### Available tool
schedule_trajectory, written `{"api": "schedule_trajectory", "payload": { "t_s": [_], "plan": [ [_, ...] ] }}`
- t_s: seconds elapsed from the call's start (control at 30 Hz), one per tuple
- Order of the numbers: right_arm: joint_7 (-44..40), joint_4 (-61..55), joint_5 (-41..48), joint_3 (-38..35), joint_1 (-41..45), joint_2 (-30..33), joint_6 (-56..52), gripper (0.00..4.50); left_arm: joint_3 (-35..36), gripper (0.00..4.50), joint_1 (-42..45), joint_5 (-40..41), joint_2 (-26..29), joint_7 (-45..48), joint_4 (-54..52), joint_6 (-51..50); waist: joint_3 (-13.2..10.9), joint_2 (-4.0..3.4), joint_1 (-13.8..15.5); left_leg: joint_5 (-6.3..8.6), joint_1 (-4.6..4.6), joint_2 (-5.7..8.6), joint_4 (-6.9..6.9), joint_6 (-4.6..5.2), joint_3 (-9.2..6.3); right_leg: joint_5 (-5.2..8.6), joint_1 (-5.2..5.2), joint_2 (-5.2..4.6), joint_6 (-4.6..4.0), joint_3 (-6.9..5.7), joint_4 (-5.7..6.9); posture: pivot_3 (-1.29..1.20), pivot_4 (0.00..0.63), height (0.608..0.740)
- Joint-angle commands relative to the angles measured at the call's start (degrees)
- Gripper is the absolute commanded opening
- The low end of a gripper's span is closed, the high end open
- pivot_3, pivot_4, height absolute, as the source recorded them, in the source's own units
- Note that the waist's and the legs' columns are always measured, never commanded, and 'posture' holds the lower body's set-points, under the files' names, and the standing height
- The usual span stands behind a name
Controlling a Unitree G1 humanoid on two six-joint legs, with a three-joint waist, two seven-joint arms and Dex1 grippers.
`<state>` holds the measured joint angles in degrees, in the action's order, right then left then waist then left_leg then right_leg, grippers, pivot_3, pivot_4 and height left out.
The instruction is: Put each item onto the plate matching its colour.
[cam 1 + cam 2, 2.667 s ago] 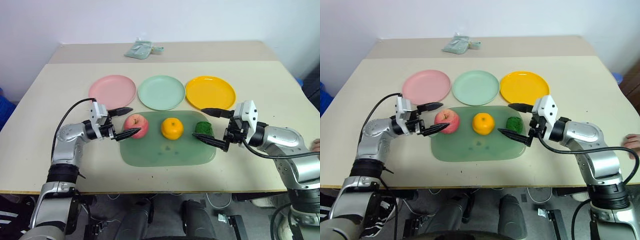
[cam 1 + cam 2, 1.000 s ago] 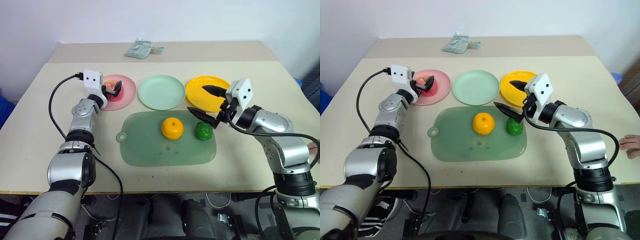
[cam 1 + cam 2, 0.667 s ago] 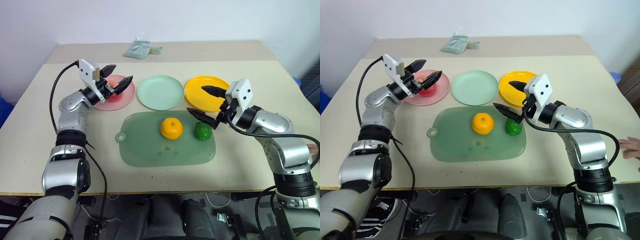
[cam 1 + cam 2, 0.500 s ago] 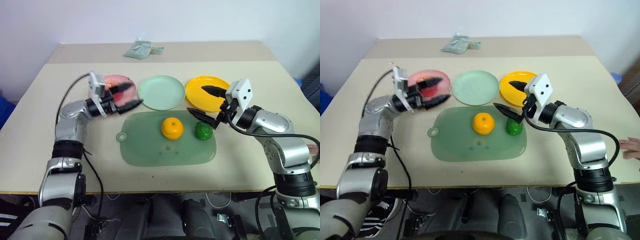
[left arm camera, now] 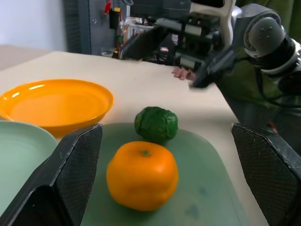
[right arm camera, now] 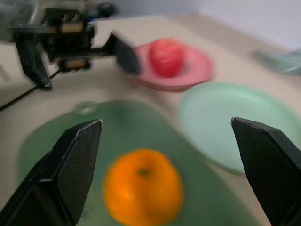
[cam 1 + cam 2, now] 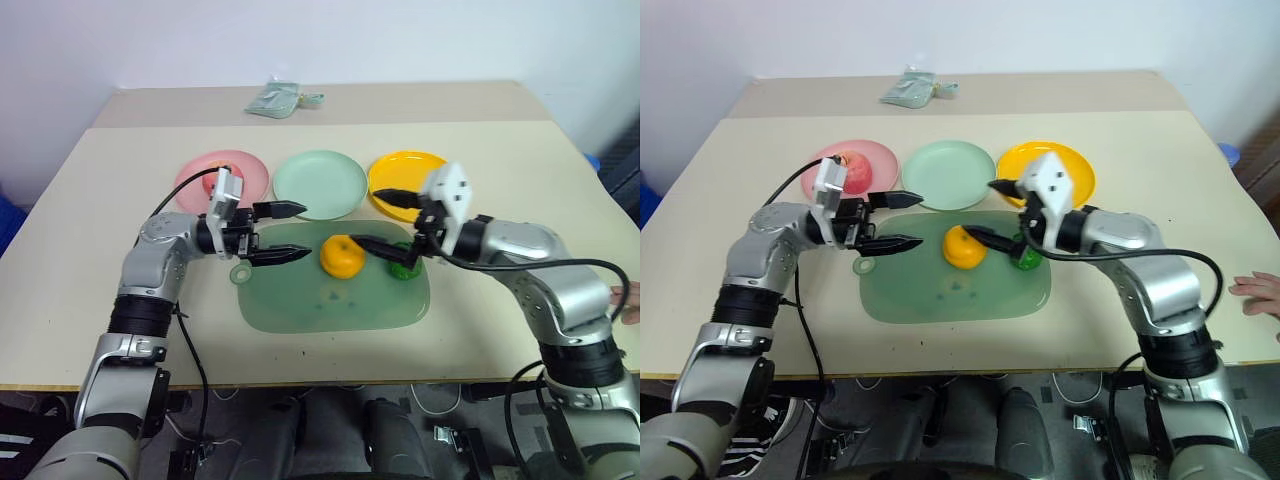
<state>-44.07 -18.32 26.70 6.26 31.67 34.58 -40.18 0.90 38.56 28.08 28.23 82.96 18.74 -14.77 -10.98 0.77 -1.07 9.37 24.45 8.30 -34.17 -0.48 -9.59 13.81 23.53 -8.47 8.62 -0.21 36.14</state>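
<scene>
1. Head views first: you have the apple point(image 7: 853, 171) sitting on the pink plate point(image 7: 878, 158), with the mint green plate point(image 7: 319, 184) empty beside it and the yellow-orange plate point(image 7: 412, 172) next along. The orange point(image 7: 341, 256) and the dark green bumpy ball point(image 7: 406, 262) lie near each other on the translucent green cutting mat point(image 7: 330, 300), in front of the plates. Your left gripper point(image 7: 290, 232) hovers over the mat's far-left corner, fingers spread wide and holding nothing, pointing across at the orange. Your right gripper point(image 7: 378, 220) reaches in from the other side, also wide and empty, its lower finger just by the orange and ball. A pale green packet point(image 7: 281, 98) lies at the far edge of the table point(image 7: 520, 170); no writing on it can be read.

2. Left wrist view: you see the orange point(image 5: 142, 174) close between the wide-apart fingers point(image 5: 70, 174), the green ball point(image 5: 156, 124) just behind it, and the yellow-orange plate point(image 5: 56, 103) beyond. No labels can be made out.

3. Right wrist view: you see the orange point(image 6: 143, 186) blurred on the mat, the apple point(image 6: 166, 56) on its pink plate point(image 6: 188, 77), and the opposite gripper point(image 6: 80, 52) spread wide.
</scene>
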Motion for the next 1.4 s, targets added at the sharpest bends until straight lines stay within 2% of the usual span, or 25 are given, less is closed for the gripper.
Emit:
{"api": "schedule_trajectory", "payload": {
  "t_s": [0.03,0.27,0.5,0.63,0.67,0.7,0.8,0.9,1.13,1.33,1.4],
  "plan": [
    [0.9,0.4,-0.9,2.2,2.9,-0.6,-3.9,4.50,0.9,4.45,-0.6,-0.1,2.1,0.5,-2.3,1.0,0.0,0.00,0.3,0.00,0.00,0.00,0.01,0.00,0.00,0.00,0.00,0.00,0.00,0.00,-0.01,0.00,0.150,0.740],
    [1.4,6.5,-4.7,8.1,7.3,-1.8,-9.1,4.50,-0.2,4.45,-5.0,-1.3,4.6,-1.3,-6.9,0.1,0.0,0.00,0.2,0.00,0.02,0.03,0.02,0.00,-0.01,-0.01,0.01,-0.03,0.00,0.00,-0.02,0.00,0.150,0.740],
    [-0.1,10.1,-7.5,10.9,8.2,-1.8,-10.4,4.50,-0.2,4.45,-7.5,-1.0,4.5,-3.1,-9.3,0.3,0.0,0.00,0.2,0.01,0.02,0.03,0.03,-0.01,0.00,-0.01,0.03,-0.02,0.00,0.00,-0.01,0.00,0.150,0.740],
    [-2.2,9.0,-6.5,10.3,7.6,-1.7,-10.8,3.25,0.1,4.50,-7.7,-0.9,4.2,-3.6,-9.0,1.3,0.0,0.00,0.2,0.01,0.01,0.03,0.03,-0.01,0.00,-0.01,0.02,-0.02,0.00,0.00,-0.01,0.00,0.150,0.740],
    [-2.1,8.5,-5.1,8.4,7.9,-2.6,-11.0,3.03,0.3,4.50,-7.7,-0.7,4.2,-3.6,-8.7,1.3,0.0,0.00,0.2,0.01,0.01,0.03,0.03,-0.01,-0.01,-0.01,0.02,-0.01,0.00,0.00,-0.01,0.00,0.150,0.740],
    [-1.7,8.2,-3.8,6.1,8.4,-3.7,-10.7,3.01,0.6,4.50,-7.6,-0.4,4.1,-3.7,-8.6,1.4,0.0,0.00,0.2,0.01,0.01,0.03,0.03,-0.01,0.00,-0.01,0.03,-0.02,0.00,0.00,-0.01,0.00,0.150,0.740],
    [2.1,10.0,0.4,-2.3,11.5,-8.3,-10.2,3.01,1.7,4.50,-6.7,-0.1,3.3,-5.2,-7.5,2.1,0.0,-0.01,0.0,0.01,0.01,0.02,0.04,-0.01,-0.01,-0.01,0.03,-0.01,0.00,0.00,0.00,0.00,0.150,0.740],
    [10.5,19.2,-3.1,-9.0,16.3,-10.7,-4.2,3.01,2.3,4.50,-4.1,-1.9,0.4,-9.9,-4.3,5.0,0.0,-0.03,0.3,-0.03,0.01,0.02,0.03,-0.05,-0.01,-0.05,0.04,0.00,-0.03,0.01,0.01,0.00,0.150,0.740],
    [21.5,35.9,-16.5,-7.5,19.6,-8.9,7.8,3.01,1.3,4.50,-1.5,-6.9,-3.8,-18.4,-0.2,12.7,0.0,0.03,0.3,-0.04,0.03,0.09,0.08,-0.04,-0.01,-0.08,0.05,-0.04,-0.06,-0.02,0.00,0.00,0.150,0.740],
    [20.1,43.2,-19.9,-5.7,19.0,-8.7,8.6,3.01,1.0,4.50,-1.9,-6.8,-3.7,-18.7,-0.8,12.9,0.0,-0.03,-1.2,-0.07,0.02,0.05,0.21,-0.06,0.03,-0.08,0.14,0.00,-0.07,0.03,0.06,0.00,0.150,0.740],
    [18.8,43.1,-19.5,-5.8,18.5,-9.0,8.4,4.03,1.0,4.50,-2.1,-6.7,-3.6,-18.6,-1.1,13.0,0.0,-0.03,-1.5,-0.07,0.02,0.05,0.16,-0.06,0.04,-0.09,0.12,-0.01,-0.07,0.03,0.07,0.00,0.150,0.740]
  ]
}}
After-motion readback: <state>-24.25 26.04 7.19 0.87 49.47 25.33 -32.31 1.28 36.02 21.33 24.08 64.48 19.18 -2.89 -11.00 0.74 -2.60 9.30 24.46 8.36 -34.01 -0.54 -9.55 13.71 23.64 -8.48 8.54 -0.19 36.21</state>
